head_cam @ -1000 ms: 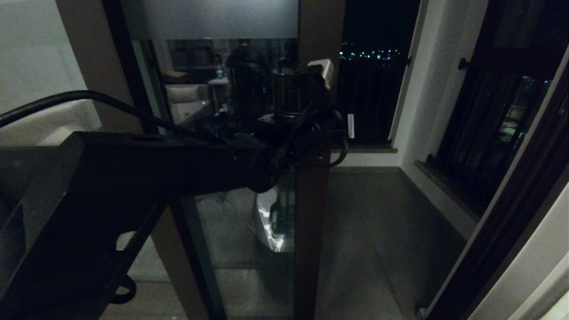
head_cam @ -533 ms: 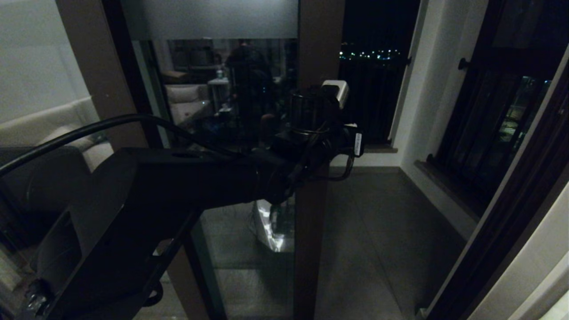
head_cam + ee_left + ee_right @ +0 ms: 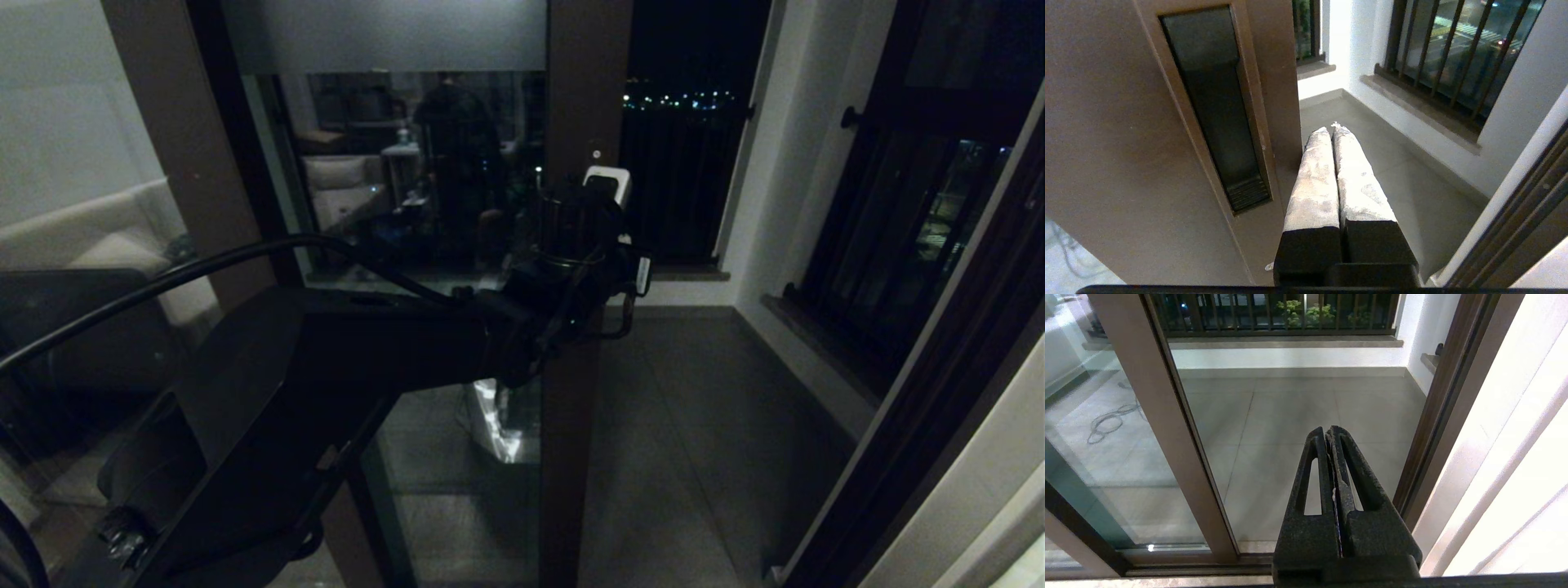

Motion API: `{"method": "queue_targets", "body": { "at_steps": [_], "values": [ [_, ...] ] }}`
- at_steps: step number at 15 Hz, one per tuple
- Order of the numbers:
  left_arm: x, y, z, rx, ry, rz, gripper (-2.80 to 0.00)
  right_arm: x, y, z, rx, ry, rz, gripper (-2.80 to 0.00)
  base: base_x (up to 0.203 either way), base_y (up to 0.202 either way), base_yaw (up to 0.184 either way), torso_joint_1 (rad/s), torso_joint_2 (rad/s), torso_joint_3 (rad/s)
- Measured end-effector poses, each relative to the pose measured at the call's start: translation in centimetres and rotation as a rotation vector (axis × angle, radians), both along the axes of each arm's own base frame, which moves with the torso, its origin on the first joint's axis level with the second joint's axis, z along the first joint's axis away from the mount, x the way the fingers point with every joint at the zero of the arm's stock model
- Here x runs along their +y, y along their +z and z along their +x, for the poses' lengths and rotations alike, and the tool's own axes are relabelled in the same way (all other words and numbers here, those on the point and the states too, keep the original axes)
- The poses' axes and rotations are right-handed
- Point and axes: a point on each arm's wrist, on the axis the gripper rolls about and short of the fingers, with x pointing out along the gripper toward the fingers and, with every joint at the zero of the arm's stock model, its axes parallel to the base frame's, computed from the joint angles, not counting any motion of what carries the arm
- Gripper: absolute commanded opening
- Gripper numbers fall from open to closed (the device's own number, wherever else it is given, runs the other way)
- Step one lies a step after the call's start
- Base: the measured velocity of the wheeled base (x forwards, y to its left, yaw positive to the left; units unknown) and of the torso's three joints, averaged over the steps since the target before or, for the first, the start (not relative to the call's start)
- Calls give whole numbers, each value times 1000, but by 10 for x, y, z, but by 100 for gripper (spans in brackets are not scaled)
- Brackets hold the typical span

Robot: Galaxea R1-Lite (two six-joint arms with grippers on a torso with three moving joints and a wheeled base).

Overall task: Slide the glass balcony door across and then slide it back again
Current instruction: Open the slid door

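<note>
The glass balcony door (image 3: 424, 245) has a frosted top band and a dark brown stile (image 3: 584, 82). It stands partway across the opening, with open doorway to its right. My left arm reaches up from the lower left, and its wrist (image 3: 584, 237) is against the stile at mid height. In the left wrist view my left gripper (image 3: 1331, 127) is shut with nothing in it. Its taped fingers (image 3: 1314, 179) lie beside the stile's free edge, just past the recessed handle slot (image 3: 1212, 106). My right gripper (image 3: 1328, 429) is shut and empty. It hangs low over the doorway floor and is out of the head view.
A plain brown post (image 3: 180, 163) of the fixed panel stands to the left. The dark door jamb (image 3: 939, 392) runs down the right side, with the barred side window (image 3: 898, 229) beyond. Tiled balcony floor (image 3: 678, 425) lies through the opening, and a railing (image 3: 678, 188) is at the back.
My left wrist swung right across the stile, then came slightly back left and lower. The arm's near end dropped. The door stile has stayed in place.
</note>
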Motion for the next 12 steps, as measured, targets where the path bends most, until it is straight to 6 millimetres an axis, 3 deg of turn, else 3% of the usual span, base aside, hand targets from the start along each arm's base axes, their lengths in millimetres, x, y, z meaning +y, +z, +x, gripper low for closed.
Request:
{"method": "queue_targets", "body": {
  "at_steps": [12],
  "values": [
    [14, -1, 13, 2, 80, 2, -280, 0, 0, 0, 0, 0, 0, -280, 0, 0, 0, 0, 0, 0]
  ]
}}
